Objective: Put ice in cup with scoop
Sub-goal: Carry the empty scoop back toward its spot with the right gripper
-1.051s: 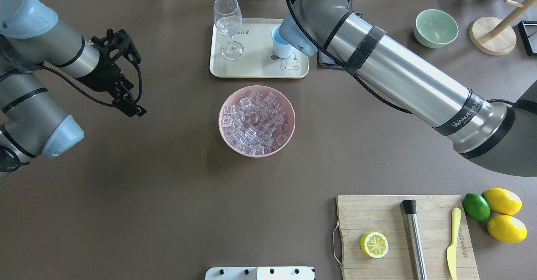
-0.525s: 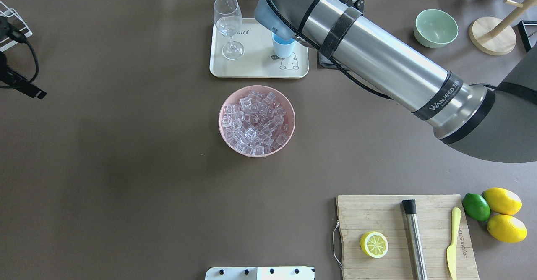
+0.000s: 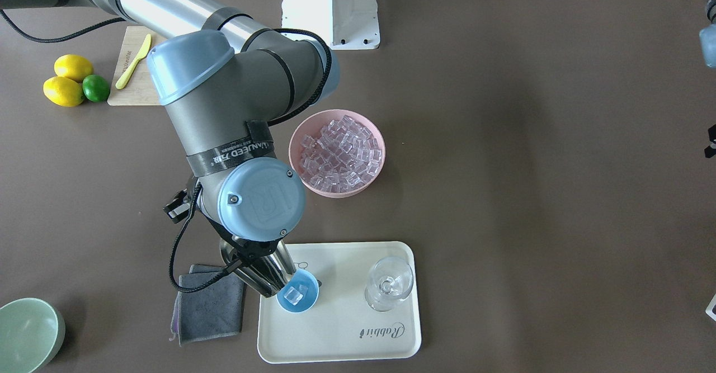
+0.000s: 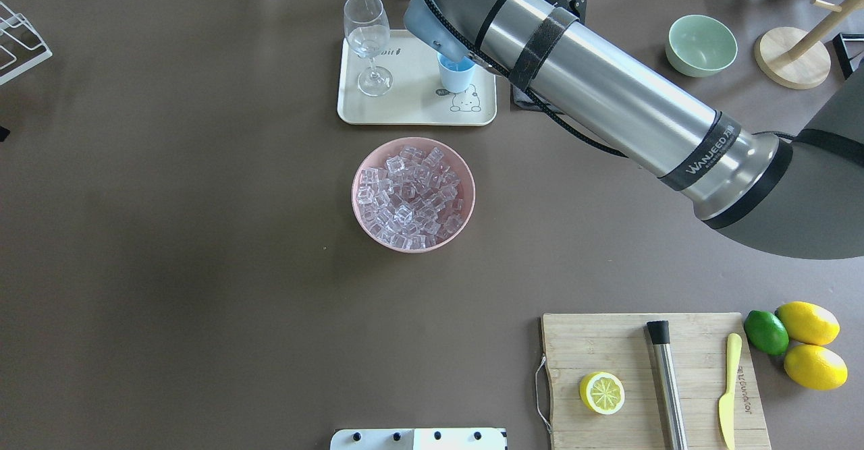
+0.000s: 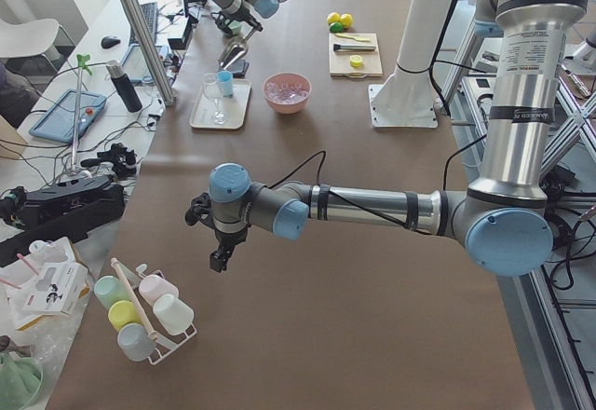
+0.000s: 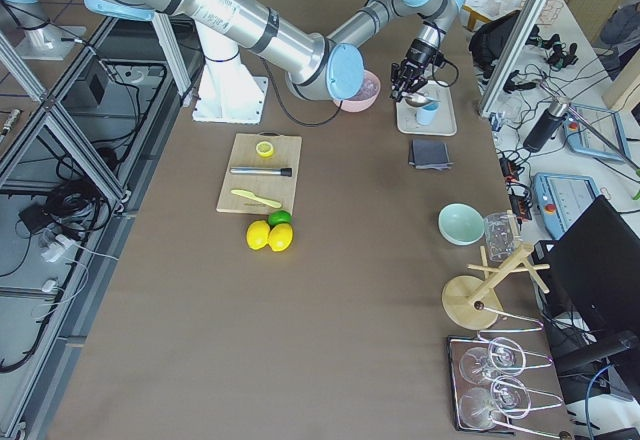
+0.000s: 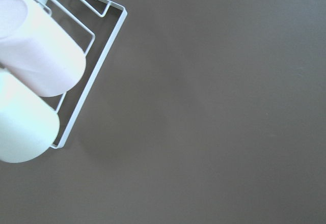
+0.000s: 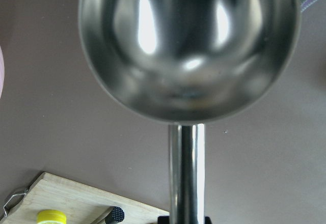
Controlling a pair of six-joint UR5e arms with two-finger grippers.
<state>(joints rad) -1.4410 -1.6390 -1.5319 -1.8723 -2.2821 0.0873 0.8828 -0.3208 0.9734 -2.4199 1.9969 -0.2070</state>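
Note:
My right gripper (image 3: 249, 254) is shut on the handle of the shiny metal scoop (image 3: 263, 277), mostly hidden under the wrist. The scoop tilts down with its lip at the rim of the light-blue cup (image 3: 297, 294), which stands on the cream tray (image 3: 347, 339). Two clear ice cubes (image 3: 295, 292) lie in the cup. In the right wrist view the scoop trough (image 8: 188, 46) is empty. A pink bowl (image 4: 413, 197) full of ice stands mid-table. My left gripper (image 5: 219, 256) hangs over bare table far left; I cannot tell whether it is open.
A stemmed glass (image 4: 368, 38) shares the tray. A grey cloth (image 3: 207, 306) lies beside it. A green bowl (image 4: 700, 45) and wooden stand (image 4: 793, 55) are back right. A cutting board (image 4: 607, 342) with rod (image 4: 667, 382), knife, lemon half is front right. A cup rack (image 7: 35, 76) is by the left wrist.
My left arm has swung away to the left, out of the overhead view. My right arm has stayed over the cup and now barely moves.

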